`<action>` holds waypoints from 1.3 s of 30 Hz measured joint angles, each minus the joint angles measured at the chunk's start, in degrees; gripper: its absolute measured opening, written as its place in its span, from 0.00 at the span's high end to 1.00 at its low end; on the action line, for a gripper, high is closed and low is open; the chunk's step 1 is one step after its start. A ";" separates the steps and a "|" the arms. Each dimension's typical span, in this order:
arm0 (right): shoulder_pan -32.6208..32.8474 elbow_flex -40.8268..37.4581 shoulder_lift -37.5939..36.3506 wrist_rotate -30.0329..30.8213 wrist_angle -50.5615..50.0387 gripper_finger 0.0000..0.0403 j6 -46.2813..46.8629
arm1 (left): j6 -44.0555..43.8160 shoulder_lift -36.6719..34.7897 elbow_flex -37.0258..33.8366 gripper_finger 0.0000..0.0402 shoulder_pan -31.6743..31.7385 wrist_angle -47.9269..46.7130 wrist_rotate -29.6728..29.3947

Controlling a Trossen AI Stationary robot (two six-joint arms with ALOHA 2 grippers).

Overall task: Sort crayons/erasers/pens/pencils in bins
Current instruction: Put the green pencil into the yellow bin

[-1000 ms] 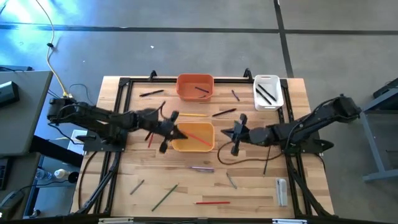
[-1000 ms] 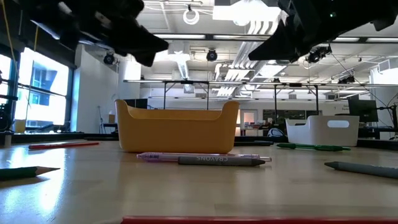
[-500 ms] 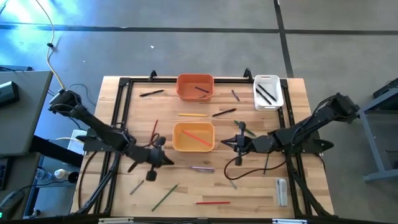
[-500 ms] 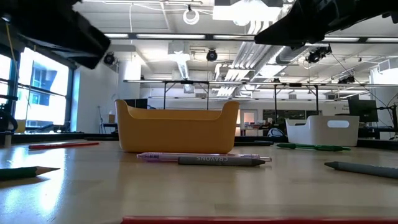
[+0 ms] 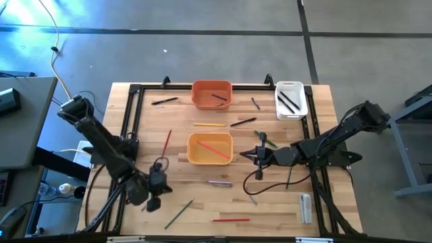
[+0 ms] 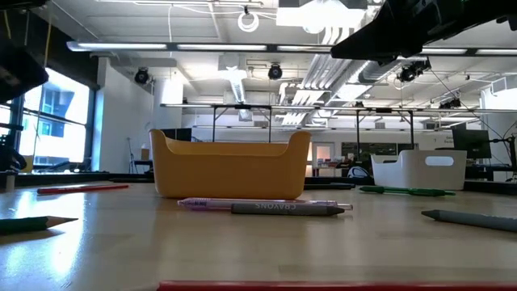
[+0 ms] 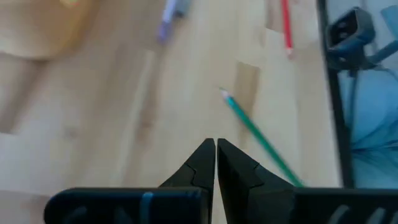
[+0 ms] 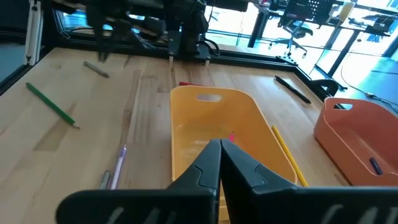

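Green pencil lies diagonal | left hand closed, empty | right hand closed

- The left gripper no longer sits at the yellow-orange bin; it now hangs over the front-left part of the table, near the green pencil.
- A red stick, hidden under the left arm a second ago, now lies uncovered left of that bin.
- The right gripper sits slightly farther from the bin than a second ago.
- In the low view, the left arm's dark bulk is gone from above the bin.
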 joint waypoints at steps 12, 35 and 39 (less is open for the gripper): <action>0.01 0.00 0.00 -0.22 0.42 1.00 0.01 | -12.28 25.27 27.04 0.95 -7.21 -19.58 -1.30; 7.88 0.00 -0.02 0.32 2.51 1.00 -0.25 | -22.16 38.21 40.03 0.67 -7.51 -28.81 5.98; 7.89 0.00 -0.02 0.50 3.16 1.00 -0.40 | -22.44 38.24 39.35 0.67 -7.43 -28.78 5.03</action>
